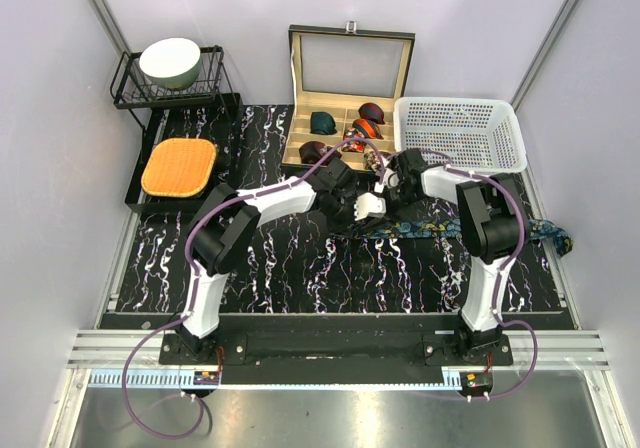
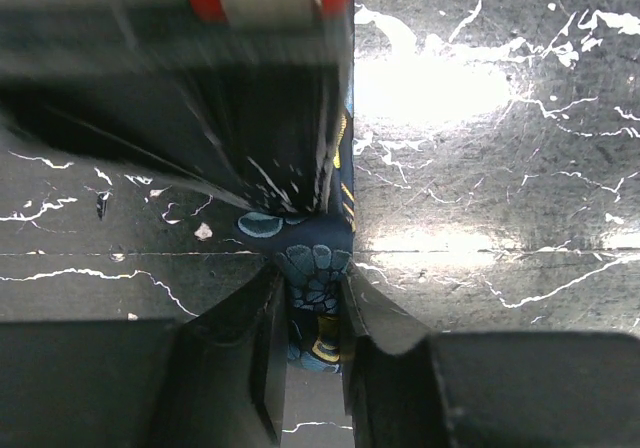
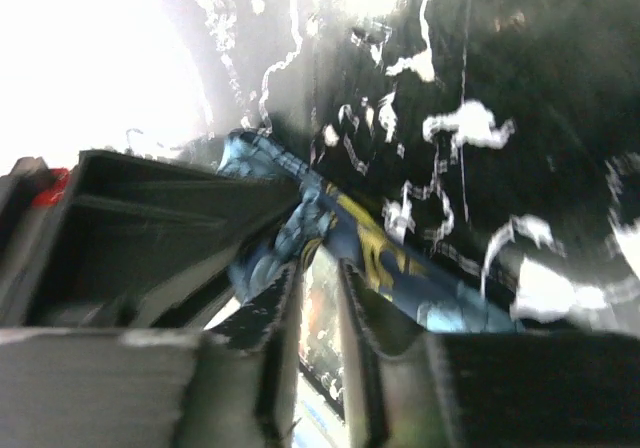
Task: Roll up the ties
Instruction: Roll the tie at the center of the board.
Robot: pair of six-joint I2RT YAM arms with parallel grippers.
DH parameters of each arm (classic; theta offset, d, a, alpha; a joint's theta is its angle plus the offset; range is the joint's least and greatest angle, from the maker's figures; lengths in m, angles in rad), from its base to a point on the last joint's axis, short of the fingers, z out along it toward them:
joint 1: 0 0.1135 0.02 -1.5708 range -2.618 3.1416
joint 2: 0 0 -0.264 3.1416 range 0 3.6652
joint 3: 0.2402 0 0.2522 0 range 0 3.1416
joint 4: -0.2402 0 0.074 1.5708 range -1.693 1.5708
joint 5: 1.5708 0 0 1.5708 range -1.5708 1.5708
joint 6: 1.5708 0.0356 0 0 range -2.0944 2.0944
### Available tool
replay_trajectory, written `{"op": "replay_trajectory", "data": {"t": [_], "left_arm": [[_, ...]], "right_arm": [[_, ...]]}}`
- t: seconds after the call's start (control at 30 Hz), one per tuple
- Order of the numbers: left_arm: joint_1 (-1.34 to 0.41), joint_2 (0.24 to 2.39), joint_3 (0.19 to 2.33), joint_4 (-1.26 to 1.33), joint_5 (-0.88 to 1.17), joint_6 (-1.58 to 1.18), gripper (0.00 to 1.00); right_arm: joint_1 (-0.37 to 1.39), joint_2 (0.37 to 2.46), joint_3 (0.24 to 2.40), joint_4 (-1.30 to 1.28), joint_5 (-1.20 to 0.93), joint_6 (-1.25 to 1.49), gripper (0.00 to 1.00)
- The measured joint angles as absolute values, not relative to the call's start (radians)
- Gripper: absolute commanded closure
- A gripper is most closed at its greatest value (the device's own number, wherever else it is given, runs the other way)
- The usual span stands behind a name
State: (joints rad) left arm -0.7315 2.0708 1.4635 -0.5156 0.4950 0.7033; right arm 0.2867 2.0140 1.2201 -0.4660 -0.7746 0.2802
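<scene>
A dark navy tie (image 1: 450, 230) with teal and gold pattern lies as a long strip on the black marbled mat, running right from the two grippers. Its near end (image 2: 316, 260) is a small bunch wedged between my left gripper's (image 2: 312, 280) fingers, which are shut on it. My right gripper (image 3: 320, 268) faces it from the other side; its jaws stand a little apart with nothing between them, their tips at the tie (image 3: 375, 243). Both grippers meet at mid-table, left (image 1: 368, 205) and right (image 1: 395, 183). Coiled ties, green (image 1: 322, 122), maroon (image 1: 312, 151) and red-orange (image 1: 368, 123), sit in the wooden box (image 1: 300, 88).
A white plastic basket (image 1: 495, 148) stands right of the box, close behind the right arm. At the back left are a wire rack holding a bowl (image 1: 170, 61) and an orange cushion (image 1: 180, 166). The tie's far end (image 1: 560, 238) hangs past the mat's right edge.
</scene>
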Motion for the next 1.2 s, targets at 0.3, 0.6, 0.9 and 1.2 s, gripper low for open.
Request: {"op": "replay_trajectory", "data": {"t": [0.3, 0.6, 0.9, 1.2], "left_arm": [[-0.731, 2.067, 1.458, -0.51, 0.494, 0.717, 0.76], [-0.731, 2.067, 1.458, -0.511, 0.493, 0.719, 0.76], [-0.731, 2.067, 1.458, -0.514, 0.493, 0.72, 0.76], [-0.731, 2.067, 1.454, -0.51, 0.497, 0.737, 0.57]], "right_arm": [[0.24, 1.916, 1.221, -0.517, -0.857, 0.276, 0.57], [0.256, 1.946, 1.213, -0.485, -0.879, 0.31, 0.57], [0.284, 1.999, 1.213, -0.467, -0.861, 0.311, 0.91], [0.281, 2.0, 1.233, -0.506, -0.801, 0.269, 1.0]]}}
